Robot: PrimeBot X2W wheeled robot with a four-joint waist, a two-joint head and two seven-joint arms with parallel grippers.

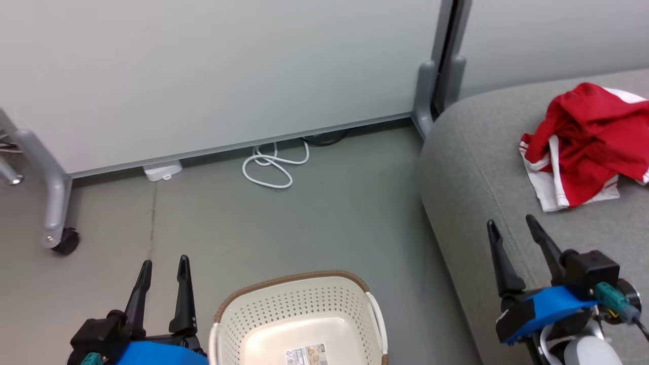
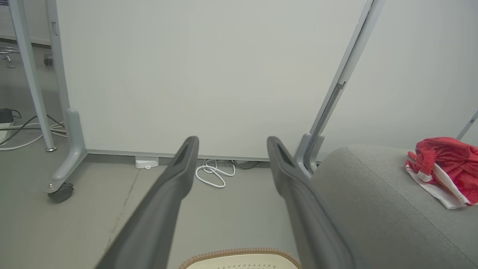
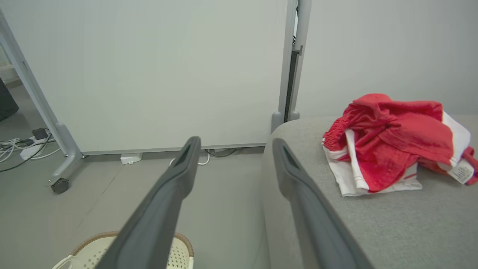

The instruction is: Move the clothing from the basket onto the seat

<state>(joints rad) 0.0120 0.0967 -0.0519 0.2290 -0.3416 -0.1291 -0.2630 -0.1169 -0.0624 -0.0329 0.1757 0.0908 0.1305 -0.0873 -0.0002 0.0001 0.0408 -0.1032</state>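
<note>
The red clothing (image 1: 583, 147) lies heaped on the grey seat (image 1: 476, 167), out at two o'clock in the head view. The basket (image 1: 284, 304) sits on the floor (image 1: 304, 223) at six o'clock, its paper label (image 1: 305, 355) showing inside. The left pincer (image 1: 165, 261) hangs at seven o'clock beside the basket, fingers parted, holding nothing. The right pincer (image 1: 510, 221) hovers over the seat's edge at four o'clock, likewise spread and holding nothing.

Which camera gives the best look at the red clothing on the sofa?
The right wrist view: the clothing lies nearly whole and large on the seat, white tag visible. The head view crops it at the right edge; the left wrist view shows it small, side-on and also cropped.
</note>
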